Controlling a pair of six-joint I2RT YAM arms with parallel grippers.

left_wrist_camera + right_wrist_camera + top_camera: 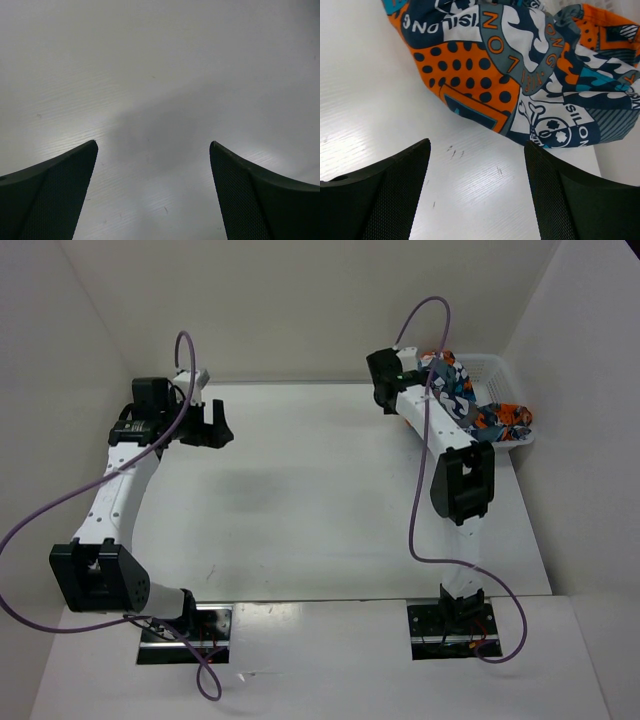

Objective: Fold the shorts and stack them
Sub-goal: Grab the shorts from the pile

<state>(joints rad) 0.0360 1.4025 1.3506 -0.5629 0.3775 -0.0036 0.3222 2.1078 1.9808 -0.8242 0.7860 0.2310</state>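
The shorts [470,400], printed in blue, teal, orange, white and black, lie bunched in and over the front of a white mesh basket [497,368] at the table's far right. In the right wrist view the shorts [520,65] hang down onto the table just beyond my fingers. My right gripper [477,165] is open and empty, its tips just short of the fabric; in the top view it [385,380] sits left of the basket. My left gripper [212,425] is open and empty at the far left, over bare table [155,100].
White walls close the table in at the back and on both sides. The right arm's body [455,470] stretches along the right side of the table. Purple cables loop from both arms. The table's surface [300,500] lies between the arms.
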